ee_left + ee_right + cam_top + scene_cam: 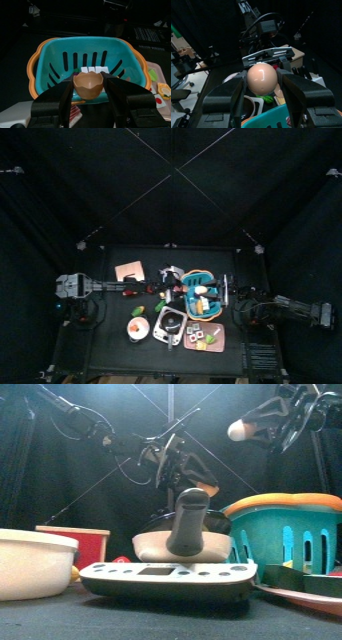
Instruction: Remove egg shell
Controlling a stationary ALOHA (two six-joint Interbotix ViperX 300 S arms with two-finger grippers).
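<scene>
A brown egg shell point(88, 88), a jagged empty half, sits between the jaws of my left gripper point(89, 82), which is shut on it. It hangs over the teal basket point(67, 52) with the orange rim. A whole pale egg point(262, 79) is clamped in my right gripper point(262, 75), which is shut on it. The front view shows that egg point(238, 429) high at the right in the right gripper point(257, 424), above the basket point(287, 534). The shell shows in the front view.
A toy stove point(167, 579) stands at the front, with a grey-handled pan on it. A white bowl point(30, 564) and a red box point(83, 544) are at the left. A board point(206, 336) with food pieces lies near the table's front edge.
</scene>
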